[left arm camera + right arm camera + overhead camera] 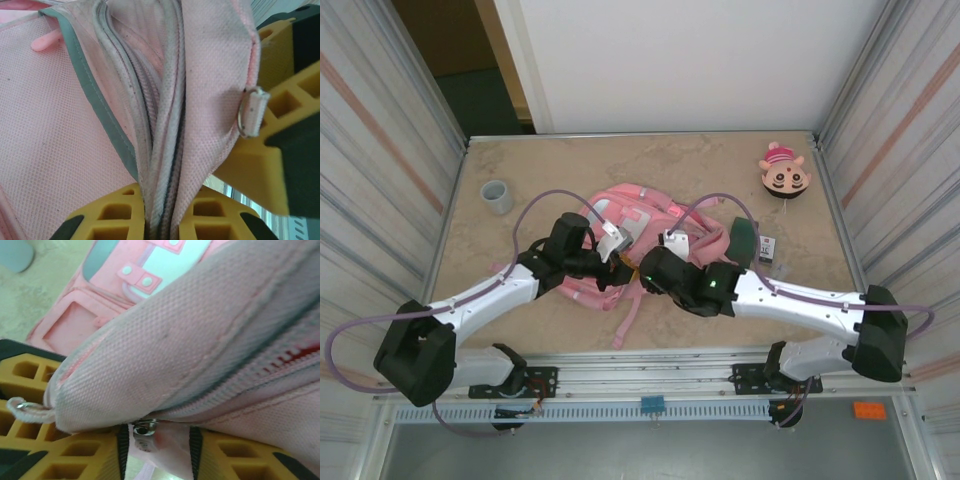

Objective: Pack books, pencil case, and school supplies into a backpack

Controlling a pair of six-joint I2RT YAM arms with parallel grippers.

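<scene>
The pink backpack (635, 205) lies in the middle of the tabletop (570, 165), at the centre of the overhead frame, with both arms reaching onto its lower edge. The left end effector (612, 265) is closed on the backpack. In the left wrist view its yellow fingers (120, 215) sit at the bottom of the frame, clamped (160, 222) on a bunched fold of the backpack (50, 125) where the grey zip tracks run together. A white cord tab (250, 112) on a metal ring hangs at the right of that frame, against a yellow finger of the other arm.

The right end effector (645, 272) is just beside the left one. In the right wrist view its fingers (65, 450) stand a little apart (157, 450) at the bottom of the frame, with a metal zip slider (145, 429) and some pink cloth of the backpack (175, 340) between them. Whether they press on it cannot be told.

The dark green pencil case (742, 238) lies at the backpack's right edge, on the tabletop. A small school item (766, 249) lies just to its right. A grey cup (497, 196) stands at the left of the frame, well apart from the backpack, and a round cartoon-face toy (783, 173) sits in the upper right corner of the tabletop
</scene>
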